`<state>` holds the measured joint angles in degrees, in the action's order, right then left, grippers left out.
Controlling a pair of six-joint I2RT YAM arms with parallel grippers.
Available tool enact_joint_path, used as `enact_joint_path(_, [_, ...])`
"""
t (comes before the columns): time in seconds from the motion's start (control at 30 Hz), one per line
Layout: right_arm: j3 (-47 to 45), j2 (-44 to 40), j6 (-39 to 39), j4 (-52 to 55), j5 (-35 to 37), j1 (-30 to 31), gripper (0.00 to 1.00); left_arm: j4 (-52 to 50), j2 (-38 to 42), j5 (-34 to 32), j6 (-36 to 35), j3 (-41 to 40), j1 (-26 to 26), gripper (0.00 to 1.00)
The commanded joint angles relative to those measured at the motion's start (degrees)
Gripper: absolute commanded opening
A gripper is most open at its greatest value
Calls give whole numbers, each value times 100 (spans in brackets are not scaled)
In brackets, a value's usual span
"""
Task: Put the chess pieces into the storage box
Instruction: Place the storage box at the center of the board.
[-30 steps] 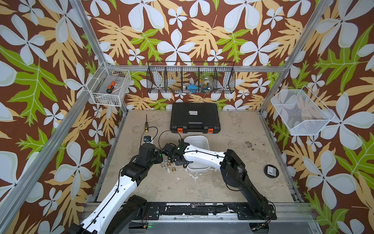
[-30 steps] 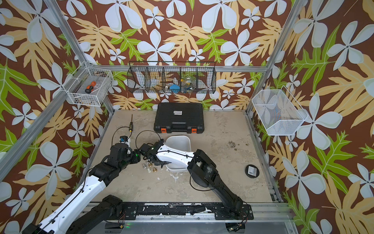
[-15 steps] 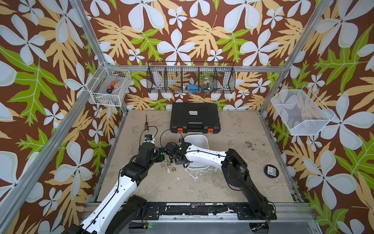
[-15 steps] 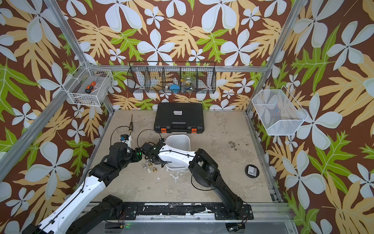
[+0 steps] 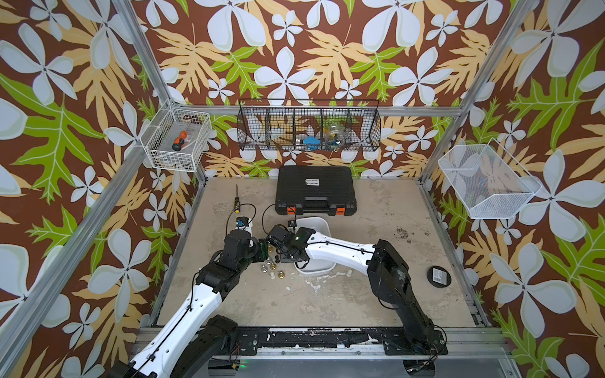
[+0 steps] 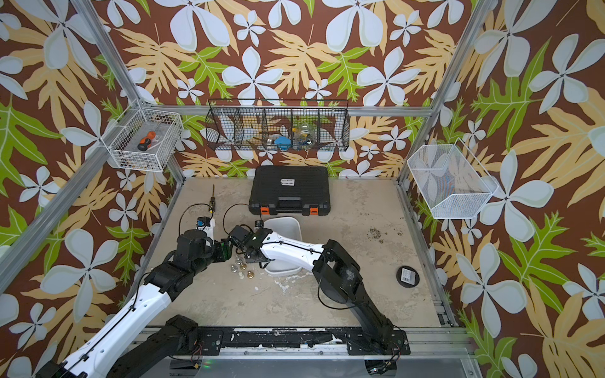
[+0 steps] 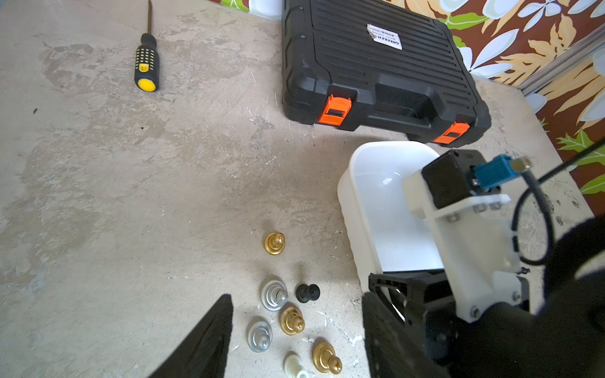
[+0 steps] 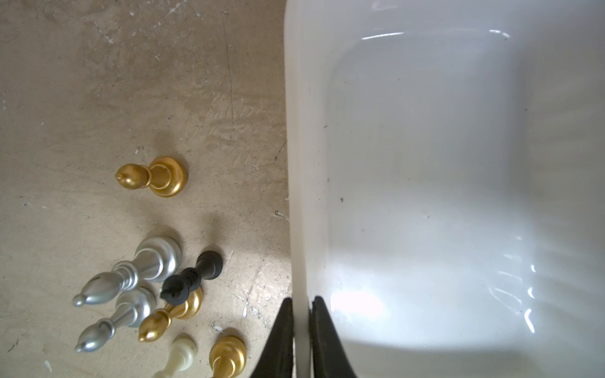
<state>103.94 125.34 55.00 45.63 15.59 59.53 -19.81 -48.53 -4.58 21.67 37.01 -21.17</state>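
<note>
Pinching the storage box [image 8: 296, 131] wall: right gripper [image 8: 301, 306], clamped astride the rim.
Nearest, left gripper [image 7: 294, 299] spread wide, hovering over chess pieces [image 7: 289, 322] clustered at the box's 9 o'clock; black toolcase [image 5: 315, 188] beyond at 12 o'clock.

**Left arm** [image 5: 193, 307] and **right arm** [image 5: 340, 252]: both are standing on a black scuffed base rail [image 5: 294, 340]. Nearest the rail, black joint housings are showing. Farther from it, glossy white shells are covering the links, and a thin black cable [image 5: 343, 243] is running along each shell. In the left wrist view, a white screw-fastened bracket [image 7: 471, 235] is carrying a black camera block [image 7: 445, 183] with a blue connector [image 7: 491, 170]. Black tapered fingers [image 8: 281, 343] are finishing each arm.
</note>
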Motion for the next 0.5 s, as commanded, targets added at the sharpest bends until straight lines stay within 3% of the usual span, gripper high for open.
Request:
enact_joint_path(0.0, [-3,-14,-68,-113,5,-33,15,141,2,123,-93,25,-13,65])
enact_joint_path(0.13, [38,-91,-119,-155,35,-65,51,146,2,133,-114,29,-12,65])
enact_joint_path(0.17, [47,-134,-150,-188,61,-64,55,139,2,133,-111,25,-15,65])
enact_joint_path(0.37, [463,-528,-579,18,14,-119,55,144,-4,93,-110,40,-11,66])
enact_joint_path(0.47, [-44,-1331,-1144,-332,-7,-251,57,150,13,125,-126,59,-10,67])
